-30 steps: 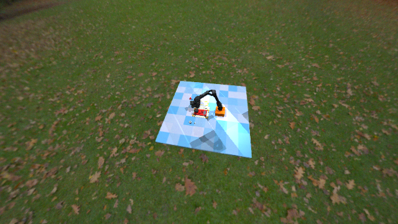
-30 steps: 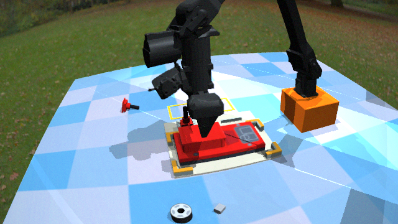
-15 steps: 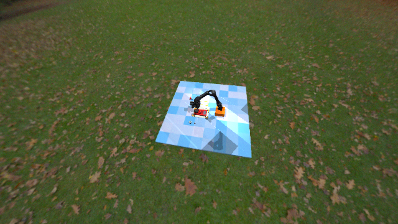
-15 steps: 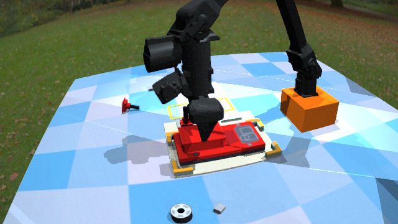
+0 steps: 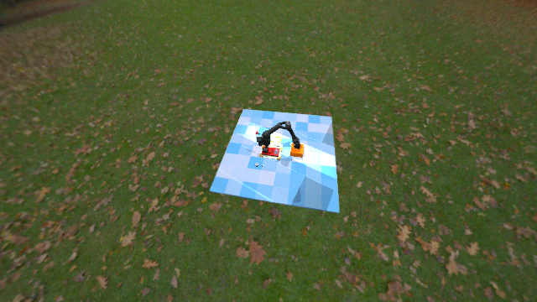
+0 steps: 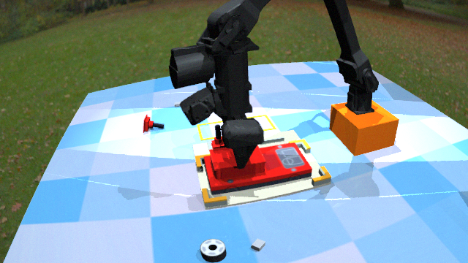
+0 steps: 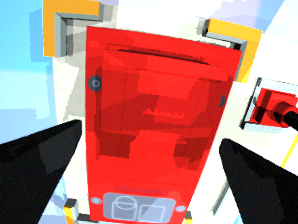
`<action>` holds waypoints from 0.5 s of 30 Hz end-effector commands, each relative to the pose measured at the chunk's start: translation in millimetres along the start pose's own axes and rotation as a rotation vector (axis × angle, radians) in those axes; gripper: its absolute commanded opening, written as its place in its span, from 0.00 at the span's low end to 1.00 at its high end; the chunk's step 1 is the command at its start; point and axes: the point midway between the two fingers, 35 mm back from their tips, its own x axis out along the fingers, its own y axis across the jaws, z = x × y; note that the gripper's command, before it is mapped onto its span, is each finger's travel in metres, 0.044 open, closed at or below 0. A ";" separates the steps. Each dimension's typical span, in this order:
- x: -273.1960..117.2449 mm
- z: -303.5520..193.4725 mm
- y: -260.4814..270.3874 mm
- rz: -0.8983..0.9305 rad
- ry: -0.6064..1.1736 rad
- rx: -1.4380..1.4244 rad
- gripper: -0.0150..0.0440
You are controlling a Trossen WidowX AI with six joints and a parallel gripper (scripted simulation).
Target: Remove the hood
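The red toy car [image 6: 304,169] sits in a cream tray. Its hood [image 6: 224,162] [image 7: 160,97] is the raised red block on one end of the car and rests in place. My gripper [image 6: 242,166] [image 7: 153,136] is open and empty, pointing down over the hood. In the wrist view its fingers stand wide, one on each side of the car. The exterior view shows one fingertip in front of the hood and hides the other; contact cannot be told. The marked area, a yellow outline [image 6: 273,122] [image 7: 290,150], lies behind the tray and is partly hidden by the arm.
The tray [image 6: 256,197] [image 7: 70,100] has yellow corner brackets. A red part with a black stem [image 6: 218,142] [image 7: 272,106] stands beside the hood. A similar red part [image 6: 147,124] lies at the left. A wheel [image 6: 205,249] and a grey block [image 6: 258,245] lie in front. The arm stands on an orange base [image 6: 376,129].
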 end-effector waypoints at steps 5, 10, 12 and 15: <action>5.9 -1.1 -1.0 -0.006 0.005 -0.005 1.00; 8.4 -1.1 -1.0 -0.006 0.005 -0.005 1.00; 9.4 -1.1 -1.0 -0.006 0.005 -0.005 1.00; 10.8 -1.1 -1.0 -0.006 0.005 -0.005 1.00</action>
